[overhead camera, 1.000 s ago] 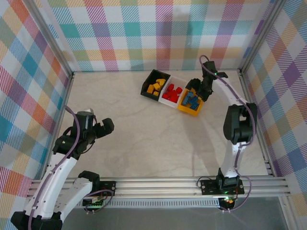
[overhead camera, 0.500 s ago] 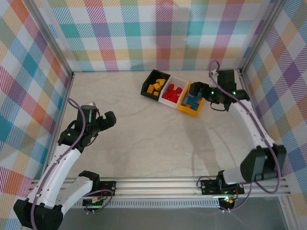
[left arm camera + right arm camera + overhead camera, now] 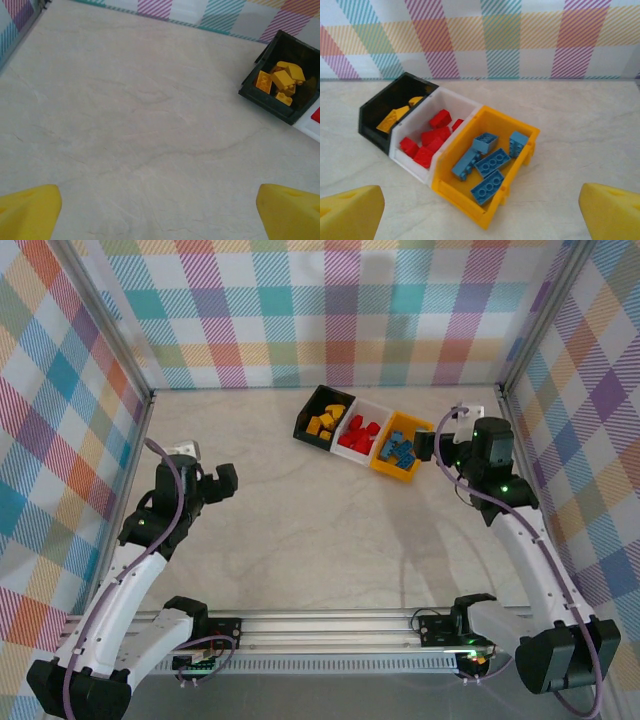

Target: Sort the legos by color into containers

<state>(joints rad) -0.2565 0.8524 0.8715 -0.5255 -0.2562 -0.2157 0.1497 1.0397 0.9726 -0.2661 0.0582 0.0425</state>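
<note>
The three joined containers stand at the back of the table: a black bin [image 3: 325,393], a white bin [image 3: 373,407] and an orange-yellow bin [image 3: 392,472]. Yellow legos [image 3: 395,116] lie in the black bin [image 3: 374,131], red legos [image 3: 427,140] in the white bin [image 3: 412,167], and blue legos [image 3: 492,162] in the orange-yellow bin [image 3: 462,197]. My right gripper [image 3: 432,443] hangs open and empty just right of the orange-yellow bin. My left gripper [image 3: 215,490] is open and empty over bare table at the left, far from the bins. The left wrist view shows the yellow legos [image 3: 280,82] in the black bin [image 3: 272,107].
Plaid walls with metal posts close off the back and both sides. The right wall runs close behind my right arm [image 3: 520,530]. A metal rail [image 3: 330,625] runs along the near edge. Marbled tabletop [image 3: 320,530] lies between the two arms.
My right gripper has pulled back to the right from above the orange-yellow bin, and its jaws have opened wider. My left arm has shifted slightly toward the back.
</note>
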